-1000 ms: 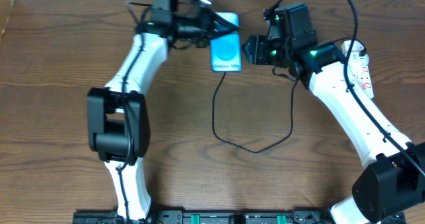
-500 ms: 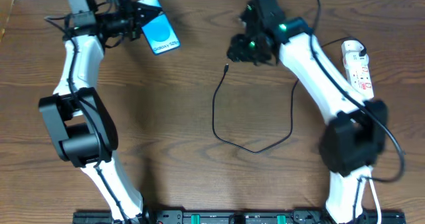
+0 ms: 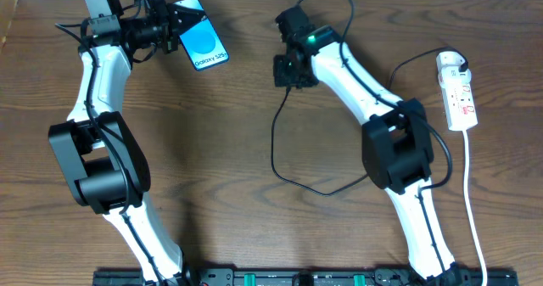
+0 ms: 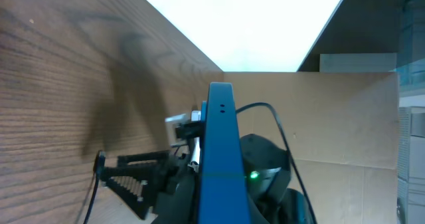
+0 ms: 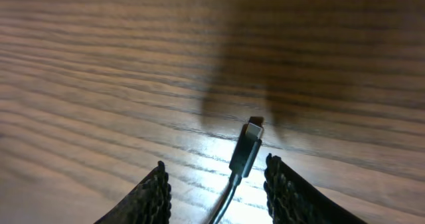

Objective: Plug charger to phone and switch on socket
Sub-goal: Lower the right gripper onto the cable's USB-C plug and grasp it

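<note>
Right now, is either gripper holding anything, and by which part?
The left gripper holds the phone by one short end. The right gripper holds nothing; its open jaws straddle the charger's connector tip.

A: The table (image 3: 212, 193) looks like brown wood, its grain visible, with a dull sheen where the light strikes it.

B: And the phone (image 3: 204, 46), at eleven o'clock?

A: Glossy screen. The charger (image 5: 246, 154) is matt black, and the right gripper (image 5: 216, 167) is ribbed and matt black. The socket (image 3: 458, 95) at two o'clock looks like smooth white plastic.
</note>
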You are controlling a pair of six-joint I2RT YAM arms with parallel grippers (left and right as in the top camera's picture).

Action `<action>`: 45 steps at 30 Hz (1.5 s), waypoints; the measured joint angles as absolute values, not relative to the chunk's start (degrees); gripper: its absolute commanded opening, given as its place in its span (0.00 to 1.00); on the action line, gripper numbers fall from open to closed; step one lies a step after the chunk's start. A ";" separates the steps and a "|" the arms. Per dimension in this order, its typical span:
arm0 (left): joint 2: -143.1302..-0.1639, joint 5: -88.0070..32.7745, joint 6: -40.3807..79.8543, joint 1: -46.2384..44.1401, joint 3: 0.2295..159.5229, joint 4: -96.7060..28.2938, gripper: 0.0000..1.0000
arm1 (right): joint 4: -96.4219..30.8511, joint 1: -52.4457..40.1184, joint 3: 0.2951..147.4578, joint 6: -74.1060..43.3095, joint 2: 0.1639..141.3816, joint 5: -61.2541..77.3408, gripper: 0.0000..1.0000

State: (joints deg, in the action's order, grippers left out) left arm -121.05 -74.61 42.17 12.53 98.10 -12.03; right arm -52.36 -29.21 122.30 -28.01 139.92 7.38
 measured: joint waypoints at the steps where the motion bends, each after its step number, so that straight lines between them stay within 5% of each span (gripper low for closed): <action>1: -121.05 -74.61 42.17 12.53 98.10 -12.05 0.07 | -52.34 -29.56 122.28 -28.49 140.25 6.59 0.42; 38: -121.05 -74.61 42.17 12.53 98.10 -12.10 0.07 | -52.64 -32.18 121.12 -34.15 142.39 0.80 0.33; 45: -121.05 -74.61 42.15 12.53 98.10 -13.10 0.07 | -52.62 -32.18 120.88 -34.59 142.32 0.16 0.13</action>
State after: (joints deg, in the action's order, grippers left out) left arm -121.05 -74.61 42.15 12.53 98.10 -13.10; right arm -52.62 -32.18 120.88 -34.59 142.32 0.16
